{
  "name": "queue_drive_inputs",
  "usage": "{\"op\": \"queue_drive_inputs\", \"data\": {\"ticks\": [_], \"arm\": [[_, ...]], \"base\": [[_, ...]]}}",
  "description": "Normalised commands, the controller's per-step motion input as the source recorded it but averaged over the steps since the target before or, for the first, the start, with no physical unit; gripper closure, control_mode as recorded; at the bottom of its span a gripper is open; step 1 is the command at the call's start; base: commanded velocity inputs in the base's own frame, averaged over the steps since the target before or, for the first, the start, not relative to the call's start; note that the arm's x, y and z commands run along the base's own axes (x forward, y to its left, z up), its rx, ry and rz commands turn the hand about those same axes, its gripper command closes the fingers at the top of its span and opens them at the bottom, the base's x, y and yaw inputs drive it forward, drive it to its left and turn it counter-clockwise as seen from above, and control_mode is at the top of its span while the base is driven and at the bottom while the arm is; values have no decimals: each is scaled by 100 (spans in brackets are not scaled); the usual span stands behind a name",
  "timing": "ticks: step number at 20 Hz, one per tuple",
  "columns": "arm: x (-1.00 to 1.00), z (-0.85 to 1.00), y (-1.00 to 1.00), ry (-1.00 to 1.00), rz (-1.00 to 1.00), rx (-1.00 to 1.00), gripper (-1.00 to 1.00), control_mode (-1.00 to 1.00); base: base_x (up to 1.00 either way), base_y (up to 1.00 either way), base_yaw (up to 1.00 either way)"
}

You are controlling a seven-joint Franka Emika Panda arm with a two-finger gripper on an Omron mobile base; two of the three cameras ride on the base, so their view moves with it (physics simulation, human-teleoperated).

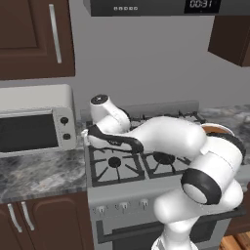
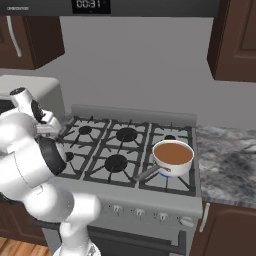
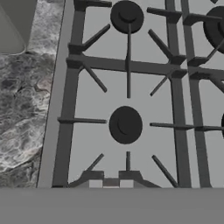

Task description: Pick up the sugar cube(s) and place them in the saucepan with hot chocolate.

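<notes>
the big white arm (image 1: 195, 161) bends up from the bottom and reaches over the left side of the stove (image 2: 130, 150). its hand hangs above the left burners, looking down at them. the gripper (image 3: 110, 183) peeks in at the bottom of the hand view, just over the near left burner (image 3: 125, 125). little of the fingers shows, but a small sugar cube looks to be held between them. past that burner sits the far left burner (image 3: 127, 16), and the black grates (image 3: 127, 65) run between them. to the left of the stove is the grey stone counter (image 3: 22, 100), with a corner of the toaster oven (image 1: 34, 122) on it. the saucepan with hot chocolate (image 2: 172, 156) sits on the front right burner, well apart from the hand, with its handle sticking out toward the front. the brown drink inside looks smooth. what could go wrong: the hand has to cross the whole stove with the cube, and a small cube could slip out and fall between the grates. the arm could also bump the pan handle and spill the drink.
</notes>
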Motion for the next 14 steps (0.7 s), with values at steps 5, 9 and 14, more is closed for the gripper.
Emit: {"op": "queue_drive_inputs", "data": {"ticks": [5,9,14], "arm": [[0,23,-100,-3,0,2,100,-100],[5,6,-100,0,-1,7,100,-100],[13,18,-100,1,-3,7,100,-100]], "base": [[0,0,0],[0,0,0],[0,0,0]]}}
